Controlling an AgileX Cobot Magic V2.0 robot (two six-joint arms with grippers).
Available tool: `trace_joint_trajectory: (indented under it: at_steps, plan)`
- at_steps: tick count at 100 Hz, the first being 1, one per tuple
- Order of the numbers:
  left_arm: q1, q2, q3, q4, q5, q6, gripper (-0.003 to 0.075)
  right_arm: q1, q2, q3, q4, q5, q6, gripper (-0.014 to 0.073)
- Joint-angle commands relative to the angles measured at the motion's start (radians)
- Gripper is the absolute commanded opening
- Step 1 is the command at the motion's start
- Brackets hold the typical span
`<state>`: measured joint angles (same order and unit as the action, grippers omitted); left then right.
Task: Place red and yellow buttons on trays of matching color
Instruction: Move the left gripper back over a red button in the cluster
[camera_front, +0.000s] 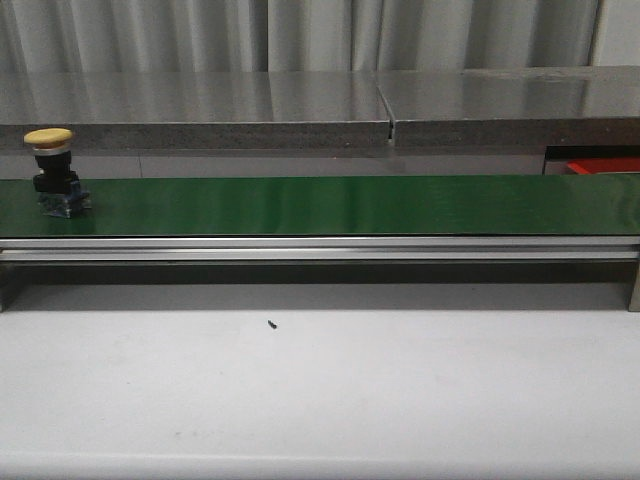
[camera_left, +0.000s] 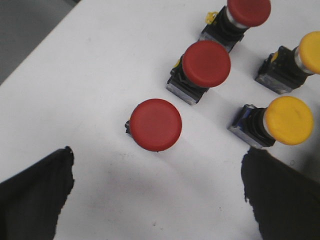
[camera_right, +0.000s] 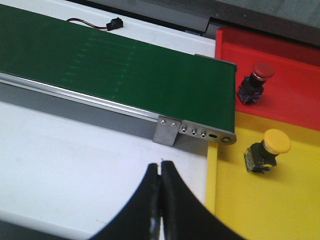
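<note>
White bench (camera_front: 320, 390) fills the near part of the front view, with one tiny dark speck (camera_front: 271, 323) on it. Behind it runs the green conveyor belt (camera_front: 350, 205) in its aluminium frame. At the belt's left end stands a yellow button (camera_front: 54, 170): a flat yellow mushroom cap on a black neck, over a blue-grey block at the base. It stands upright.

In the left wrist view the left fingers (camera_left: 35, 197) are spread wide apart and hold nothing. Between them, on the white surface, stands a red button (camera_left: 155, 124) seen from above, so mostly its round red cap shows. Farther on are two more red buttons (camera_left: 206, 63) and two yellow buttons (camera_left: 288, 120), each with a dark base, near each other but not touching.

In the right wrist view the right fingers (camera_right: 160, 200) are pressed together and empty, over the bench. Beyond them is the belt's end, and beside it a yellow tray (camera_right: 260, 210) holding one yellow-capped button (camera_right: 265, 150), and a red tray (camera_right: 295, 70) holding one red-capped button (camera_right: 255, 82).
</note>
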<state>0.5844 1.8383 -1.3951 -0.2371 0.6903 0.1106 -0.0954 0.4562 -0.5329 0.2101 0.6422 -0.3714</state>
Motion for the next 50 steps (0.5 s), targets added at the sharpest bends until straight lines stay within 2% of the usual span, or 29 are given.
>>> trace_joint_trajectory:
  at_steps: [1,31,50]
  plan:
    - [0.002,0.000,-0.058,-0.017,-0.048,-0.008,0.0634,0.000,0.004,-0.027,0.004,-0.065,0.000,-0.0098]
    - [0.002,0.114,-0.156,-0.026,-0.040,-0.008,0.0629,0.000,0.004,-0.027,0.004,-0.065,0.000,-0.0098]
    - [0.002,0.151,-0.161,-0.030,-0.047,-0.008,0.0629,0.000,0.004,-0.027,0.004,-0.065,0.000,-0.0098]
